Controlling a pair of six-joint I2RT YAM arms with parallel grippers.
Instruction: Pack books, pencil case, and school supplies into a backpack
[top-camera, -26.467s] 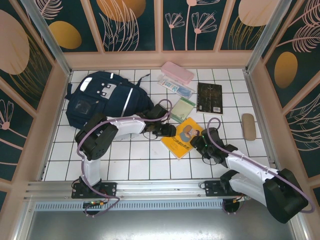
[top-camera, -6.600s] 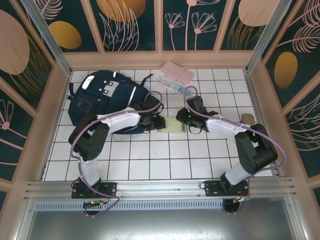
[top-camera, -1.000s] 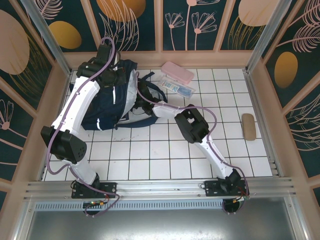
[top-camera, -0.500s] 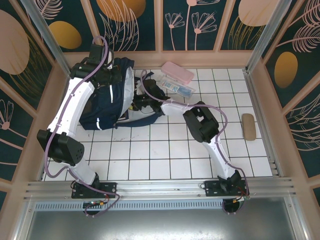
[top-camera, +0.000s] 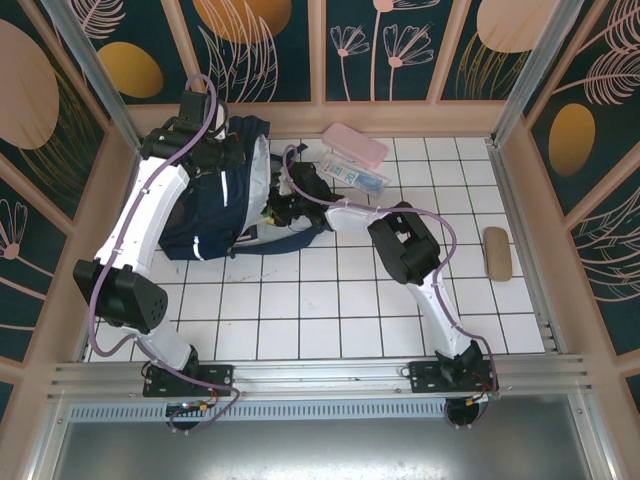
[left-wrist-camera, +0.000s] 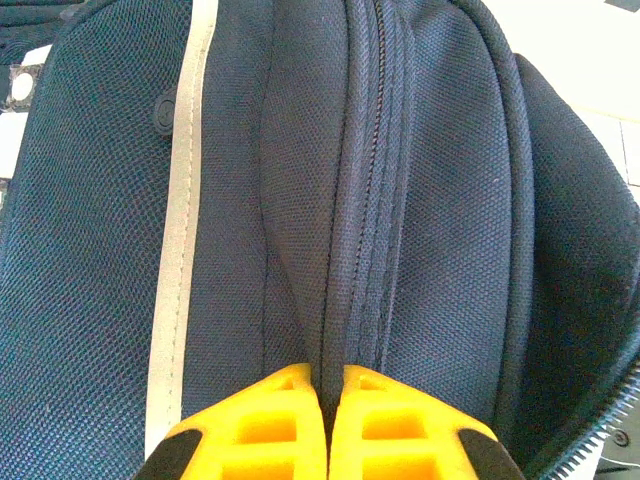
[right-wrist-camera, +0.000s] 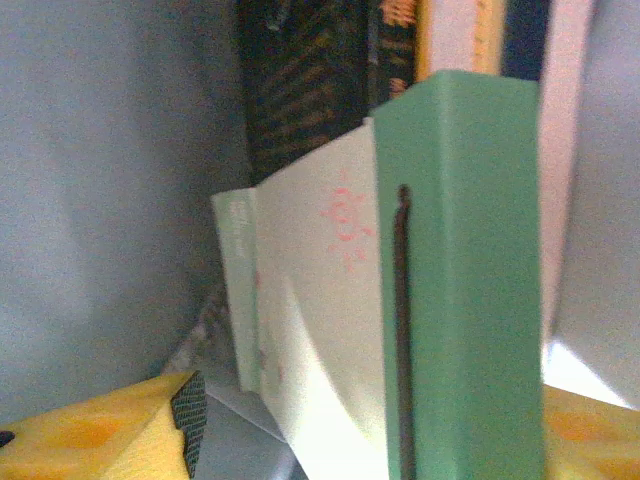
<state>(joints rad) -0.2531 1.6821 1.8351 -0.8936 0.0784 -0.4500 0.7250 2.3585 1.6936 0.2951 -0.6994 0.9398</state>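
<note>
**Releasing the pale green book inside the backpack**

Judge the step as dropping off the pale green book (right-wrist-camera: 330, 300) in the backpack (top-camera: 205, 215), lying at the far left of the counter (top-camera: 330, 310) with its mouth lifted open.

Note the left tool (left-wrist-camera: 325, 415) pinched tight on a fold of backpack fabric beside the zip. Hold that pinch high and steady to leave the mouth wide.

Note the right tool (right-wrist-camera: 365, 440) deep in the opening, jaws spread wide. See the book standing between them with a gap at 1 pad, so probably loose rather than gripped.

Draw the right tool straight back along the book's face, without twisting, to avoid dragging the book out or snagging the lining. Check first for a flat fit against the dark brown book (right-wrist-camera: 300, 90) behind it.

Go next, most likely, for the pencil case (top-camera: 355, 145) at the far edge of the counter, just beside the clear packet (top-camera: 352, 172). Leave the tan roll (top-camera: 497, 252), well apart at the right, for later.

Cannot count the books already inside: beyond the dark brown cover, mere slivers of other edges. Cannot make out the right tool's fingers from above, buried as they are in the bag's mouth. Cannot tell whether the green book's lower edge rests on the bag's bottom, cut off at the frame's edge. Cannot judge the room left inside.
</note>
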